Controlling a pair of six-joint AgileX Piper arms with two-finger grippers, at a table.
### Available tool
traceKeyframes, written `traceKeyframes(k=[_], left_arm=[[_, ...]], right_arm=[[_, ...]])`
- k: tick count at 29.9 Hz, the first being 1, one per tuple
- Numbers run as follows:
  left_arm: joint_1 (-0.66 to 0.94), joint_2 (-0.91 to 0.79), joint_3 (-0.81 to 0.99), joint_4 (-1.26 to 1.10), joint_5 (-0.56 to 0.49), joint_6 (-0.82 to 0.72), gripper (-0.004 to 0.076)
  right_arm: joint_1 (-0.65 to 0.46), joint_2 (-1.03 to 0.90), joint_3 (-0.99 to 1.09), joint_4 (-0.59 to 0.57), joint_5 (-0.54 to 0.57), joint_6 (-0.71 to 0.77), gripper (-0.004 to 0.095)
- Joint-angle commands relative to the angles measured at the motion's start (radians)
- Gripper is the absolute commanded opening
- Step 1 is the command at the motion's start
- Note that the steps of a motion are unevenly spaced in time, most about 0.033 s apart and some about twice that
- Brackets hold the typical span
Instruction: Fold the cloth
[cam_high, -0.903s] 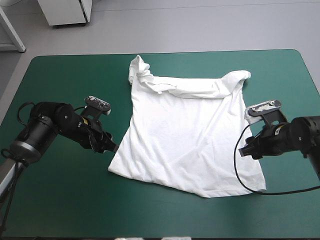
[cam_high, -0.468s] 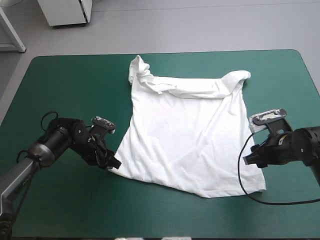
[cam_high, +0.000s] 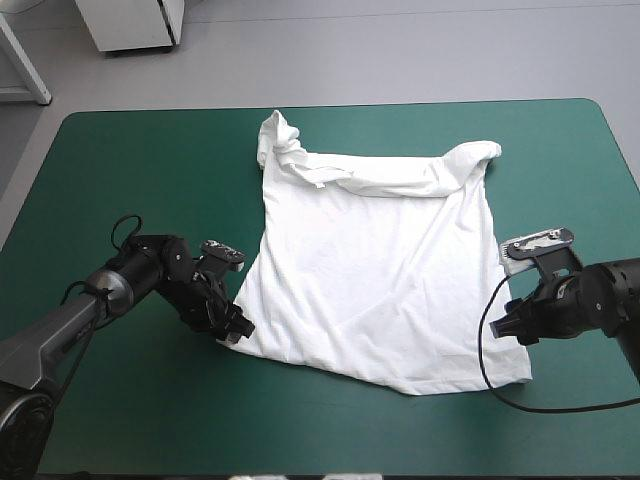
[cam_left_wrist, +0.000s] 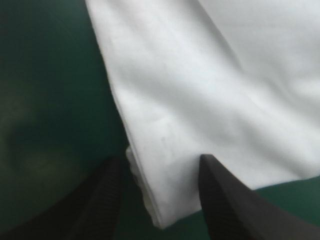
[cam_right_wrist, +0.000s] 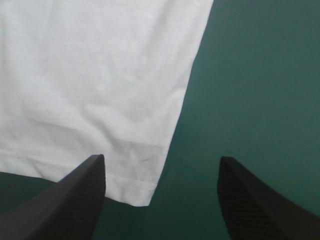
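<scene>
We've dropped the left arm to the near left corner of the T-shirt (cam_high: 380, 270), which lies flat on the teal-green cover (cam_high: 130, 160). Left gripper (cam_left_wrist: 161, 159) and right gripper (cam_right_wrist: 161, 158) are spread wide, the left straddling a corner, the right still above its own. Our risk: a shallow bite catches one layer or slips off.

The T-shirt (cam_high: 380, 270) is lying flat in the middle of the table (cam_high: 130, 150), its sleeves toward the far edge. The left gripper (cam_high: 232, 330) is sitting at its near left corner and the right gripper (cam_high: 503, 325) by its near right corner, the left corner lying between parted fingers, the right one still below the gripper.
</scene>
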Motion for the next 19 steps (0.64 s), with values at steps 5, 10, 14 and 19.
traceKeyframes(k=[5,10,14,19], left_arm=[[-0.005,0.018,-0.017,-0.052,-0.009,0.009,0.0149],[-0.005,0.024,-0.017,-0.036,-0.020,0.011,-0.0008],[-0.005,0.024,-0.017,-0.034,-0.020,0.011,-0.0009],[-0.005,0.024,-0.017,-0.036,-0.027,0.011,-0.0009]], right_arm=[[0.001,-0.005,0.037,-0.081,-0.026,0.029,0.0604],[0.001,-0.005,0.129,-0.077,-0.036,0.029,0.0604],[0.001,0.000,0.182,-0.055,-0.057,0.029,0.0604],[0.001,0.049,0.212,-0.048,-0.097,0.029,0.0604]])
